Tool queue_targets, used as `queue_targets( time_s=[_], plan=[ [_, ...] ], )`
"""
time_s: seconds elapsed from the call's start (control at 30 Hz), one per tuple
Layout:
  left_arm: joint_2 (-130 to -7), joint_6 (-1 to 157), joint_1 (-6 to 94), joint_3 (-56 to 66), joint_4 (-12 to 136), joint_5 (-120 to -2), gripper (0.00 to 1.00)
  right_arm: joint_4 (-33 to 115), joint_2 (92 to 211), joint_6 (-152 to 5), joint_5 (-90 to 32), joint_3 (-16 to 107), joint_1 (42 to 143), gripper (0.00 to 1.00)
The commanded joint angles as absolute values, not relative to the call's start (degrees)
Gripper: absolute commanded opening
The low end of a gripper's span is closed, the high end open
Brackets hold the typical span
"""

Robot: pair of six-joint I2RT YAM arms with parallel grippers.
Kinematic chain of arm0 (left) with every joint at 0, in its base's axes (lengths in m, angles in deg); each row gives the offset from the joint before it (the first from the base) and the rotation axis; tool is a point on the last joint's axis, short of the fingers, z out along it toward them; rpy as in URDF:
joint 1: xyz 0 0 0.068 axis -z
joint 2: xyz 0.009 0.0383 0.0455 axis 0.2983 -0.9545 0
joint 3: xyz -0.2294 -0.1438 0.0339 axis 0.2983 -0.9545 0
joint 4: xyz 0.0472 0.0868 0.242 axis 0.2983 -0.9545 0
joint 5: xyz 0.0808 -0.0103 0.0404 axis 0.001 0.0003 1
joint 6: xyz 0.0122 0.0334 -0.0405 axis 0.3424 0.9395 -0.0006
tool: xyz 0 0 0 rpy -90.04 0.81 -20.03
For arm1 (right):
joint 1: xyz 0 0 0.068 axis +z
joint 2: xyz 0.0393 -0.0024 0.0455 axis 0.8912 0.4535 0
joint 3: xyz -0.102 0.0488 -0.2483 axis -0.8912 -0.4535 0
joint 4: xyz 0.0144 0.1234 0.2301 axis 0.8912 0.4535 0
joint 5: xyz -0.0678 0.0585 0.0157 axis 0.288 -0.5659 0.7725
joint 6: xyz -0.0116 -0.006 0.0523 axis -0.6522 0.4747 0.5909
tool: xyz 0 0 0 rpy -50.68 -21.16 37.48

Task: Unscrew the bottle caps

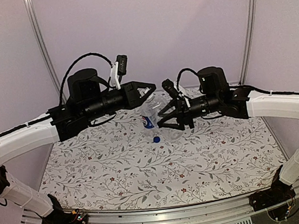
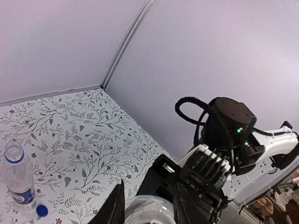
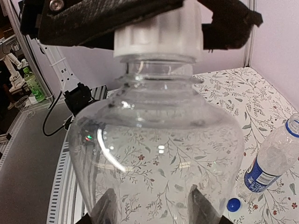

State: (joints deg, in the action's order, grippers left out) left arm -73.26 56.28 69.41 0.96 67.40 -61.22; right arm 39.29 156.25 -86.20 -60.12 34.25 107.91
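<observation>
In the right wrist view my right gripper is shut on the body of the short, label-free clear bottle, held in the air. My left gripper's black fingers are shut on its pale whitish cap. In the left wrist view the cap's pale top shows between my left gripper's fingers. The taller bottle with the blue-and-white label stands on the table, its neck open; it also shows in the wrist views. The bright blue cap lies beside it. From above, my left gripper and right gripper meet mid-table.
The table carries a floral-patterned cloth. Pale walls with metal corner posts close the back and sides. The right arm's dark wrist and cable hang close in front of the left wrist camera.
</observation>
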Motion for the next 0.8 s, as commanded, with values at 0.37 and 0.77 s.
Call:
queue_targets(
  time_s=[0.37, 0.77],
  plan=[
    [-69.33, 62.11, 66.09, -1.48, 73.78, -74.41, 0.72, 37.97, 153.28, -86.33, -67.79, 32.78, 106.99, 0.48],
    [-69.52, 66.06, 61.61, -4.19, 84.01, -101.09, 0.83, 38.37, 156.23, -86.18, -84.59, 34.95, 106.89, 0.48]
  ],
)
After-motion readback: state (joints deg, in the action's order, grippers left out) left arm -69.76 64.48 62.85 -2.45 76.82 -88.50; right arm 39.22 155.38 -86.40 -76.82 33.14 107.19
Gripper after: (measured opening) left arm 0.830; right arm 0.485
